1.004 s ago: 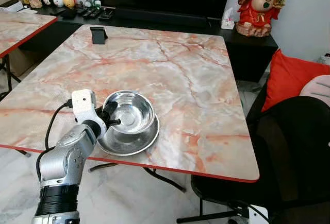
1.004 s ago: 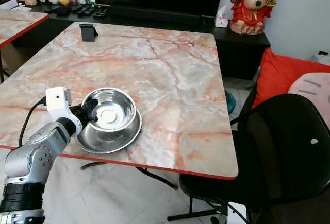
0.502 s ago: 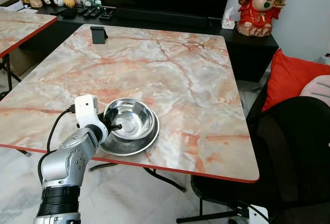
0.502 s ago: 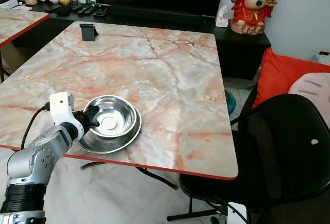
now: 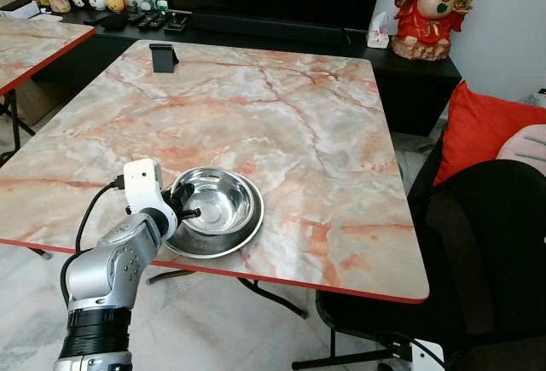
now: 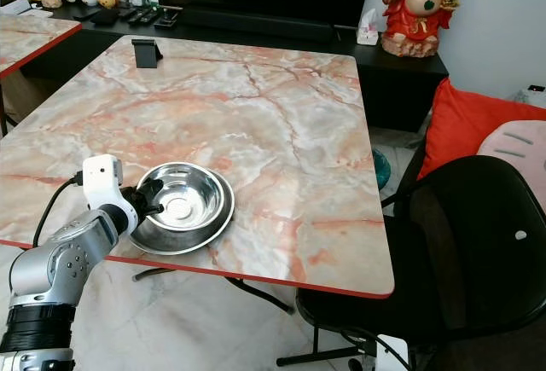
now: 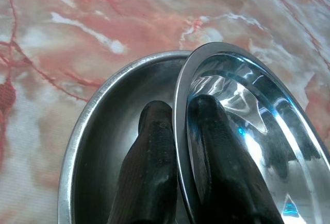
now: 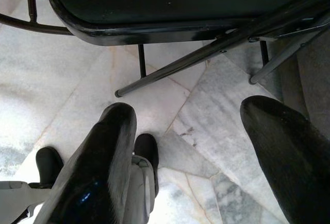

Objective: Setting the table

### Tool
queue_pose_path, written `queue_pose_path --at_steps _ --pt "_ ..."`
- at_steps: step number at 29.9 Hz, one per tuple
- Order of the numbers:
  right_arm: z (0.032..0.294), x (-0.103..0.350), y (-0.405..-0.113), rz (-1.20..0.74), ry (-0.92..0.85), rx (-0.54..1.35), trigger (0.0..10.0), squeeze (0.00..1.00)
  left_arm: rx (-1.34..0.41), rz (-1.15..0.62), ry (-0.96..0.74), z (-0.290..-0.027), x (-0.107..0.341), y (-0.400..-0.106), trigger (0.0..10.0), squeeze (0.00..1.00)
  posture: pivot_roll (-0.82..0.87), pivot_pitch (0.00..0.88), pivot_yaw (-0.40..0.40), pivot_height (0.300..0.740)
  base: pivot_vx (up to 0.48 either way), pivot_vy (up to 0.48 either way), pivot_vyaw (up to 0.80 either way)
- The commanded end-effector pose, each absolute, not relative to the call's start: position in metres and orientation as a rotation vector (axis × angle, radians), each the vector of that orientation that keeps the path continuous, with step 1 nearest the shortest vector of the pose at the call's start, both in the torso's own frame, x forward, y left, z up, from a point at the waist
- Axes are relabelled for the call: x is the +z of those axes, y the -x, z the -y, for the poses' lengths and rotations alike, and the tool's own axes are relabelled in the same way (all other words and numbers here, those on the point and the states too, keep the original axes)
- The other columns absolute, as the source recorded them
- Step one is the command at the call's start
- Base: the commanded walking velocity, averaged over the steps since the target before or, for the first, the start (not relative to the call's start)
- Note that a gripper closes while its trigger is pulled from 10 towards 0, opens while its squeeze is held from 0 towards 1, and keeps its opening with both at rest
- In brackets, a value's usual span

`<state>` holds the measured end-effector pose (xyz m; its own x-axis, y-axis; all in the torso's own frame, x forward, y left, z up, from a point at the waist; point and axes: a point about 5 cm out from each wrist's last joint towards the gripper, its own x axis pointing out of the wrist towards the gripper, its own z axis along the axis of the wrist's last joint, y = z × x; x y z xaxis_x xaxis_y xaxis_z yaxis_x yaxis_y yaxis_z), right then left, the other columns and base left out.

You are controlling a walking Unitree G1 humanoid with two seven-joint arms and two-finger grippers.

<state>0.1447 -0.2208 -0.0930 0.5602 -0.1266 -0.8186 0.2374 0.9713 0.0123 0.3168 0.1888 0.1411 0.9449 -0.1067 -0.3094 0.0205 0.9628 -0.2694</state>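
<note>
1. Lowered since a second ago, the shiny round steel bowl (image 5: 213, 201) is still held tipped over the wider, shallow steel bowl (image 5: 223, 239) beneath it, not yet nested.
2. At the near edge of the table, the left gripper (image 7: 175, 152) pinches the upper bowl's rim: one black finger (image 7: 219, 147) lies inside the bowl, the other finger (image 7: 149, 157) outside it, over the lower bowl's wall.
3. Beyond the fingers, a small black stand (image 5: 162, 56) sits at the table's far edge, well apart from the bowls.
4. The lower bowl rests on a pink-and-cream marble-patterned table with a red edge (image 5: 290, 124).
5. The right gripper (image 8: 191, 147) hangs with its fingers spread wide above a pale marble floor (image 8: 67, 74), beside the legs of a black chair (image 5: 486, 243).
6. Farther back stand a red and gold figurine (image 5: 426, 4), a red cushion (image 5: 478, 128) and a low black cabinet (image 5: 256, 34).
</note>
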Motion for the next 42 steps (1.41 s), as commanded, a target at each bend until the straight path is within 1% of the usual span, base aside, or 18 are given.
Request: queue_pose_path --at_steps 1,9,10,11,12,13,14,23,25,26,27,28,35,39,42 --pt "0.223 -0.092 -0.145 -0.951 -0.137 -0.230 10.0 0.00 -0.053 -0.356 0.241 -0.188 0.139 -0.317 10.0 0.00 0.11 0.000 -0.046 0.740 0.000 0.000 0.00" --pt "0.223 -0.092 -0.145 -0.951 -0.137 -0.231 10.0 0.00 -0.044 -0.362 0.238 -0.188 0.139 -0.317 10.0 0.00 0.12 0.000 -0.048 0.740 0.000 0.000 0.00" --pt "0.223 -0.092 -0.145 -0.951 -0.136 -0.230 10.0 0.00 -0.043 -0.362 0.235 -0.189 0.139 -0.317 10.0 0.10 0.12 0.000 -0.048 0.740 0.000 0.000 0.00" --pt "0.223 -0.092 -0.145 -0.952 -0.136 -0.229 10.0 0.00 -0.042 -0.363 0.234 -0.189 0.139 -0.317 10.0 0.10 0.12 0.000 -0.048 0.740 0.000 0.000 0.00" --pt "0.223 -0.092 -0.145 -0.952 -0.136 -0.229 10.0 0.00 -0.041 -0.363 0.233 -0.190 0.139 -0.317 10.0 0.65 0.12 0.000 -0.048 0.740 0.000 0.000 0.00" --pt "0.223 -0.092 -0.145 -0.952 -0.136 -0.229 10.0 0.00 -0.040 -0.363 0.233 -0.190 0.139 -0.317 10.0 0.65 0.12 0.000 -0.048 0.740 0.000 0.000 0.00" --pt "0.223 -0.092 -0.145 -0.951 -0.137 -0.229 10.0 0.00 -0.037 -0.362 0.229 -0.190 0.139 -0.317 10.0 0.96 0.12 0.000 -0.049 0.740 0.000 0.000 0.00" --pt "0.224 -0.092 -0.145 -0.953 -0.134 -0.227 10.0 0.00 -0.021 -0.344 0.208 -0.195 0.143 -0.319 10.0 0.95 0.12 0.000 -0.049 0.740 0.000 0.000 0.00" --pt "0.224 -0.092 -0.146 -0.952 -0.134 -0.227 10.0 0.00 -0.016 -0.346 0.195 -0.197 0.144 -0.320 10.0 0.86 0.12 0.000 -0.051 0.740 0.000 0.000 0.00" --pt "0.224 -0.092 -0.146 -0.952 -0.134 -0.227 10.0 0.00 -0.016 -0.346 0.195 -0.197 0.144 -0.320 10.0 0.86 0.12 0.000 -0.051 0.740 0.000 0.000 0.00" --pt "0.224 -0.092 -0.146 -0.952 -0.135 -0.227 10.0 0.00 -0.014 -0.346 0.183 -0.198 0.146 -0.320 10.0 0.06 0.12 0.000 -0.051 0.740 0.000 0.000 0.00" --pt "0.224 -0.092 -0.146 -0.952 -0.135 -0.227 10.0 0.00 -0.012 -0.344 0.174 -0.199 0.148 -0.321 10.0 0.00 0.12 0.000 -0.051 0.740 0.000 0.000 0.00" --pt "0.224 -0.092 -0.146 -0.952 -0.134 -0.225 10.0 0.00 -0.005 -0.312 0.138 -0.205 0.162 -0.325 10.0 0.00 0.13 0.000 -0.053 0.740 0.000 0.000 0.00" --pt "0.223 -0.092 -0.146 -0.952 -0.134 -0.225 10.0 0.00 -0.008 -0.259 0.107 -0.205 0.175 -0.328 10.0 0.00 0.13 0.000 -0.053 0.740 0.000 0.000 0.00" --pt "0.223 -0.092 -0.146 -0.951 -0.135 -0.226 10.0 0.00 -0.054 -0.087 0.009 -0.199 0.201 -0.333 10.0 0.00 0.13 0.000 -0.053 0.740 0.000 0.000 0.00"
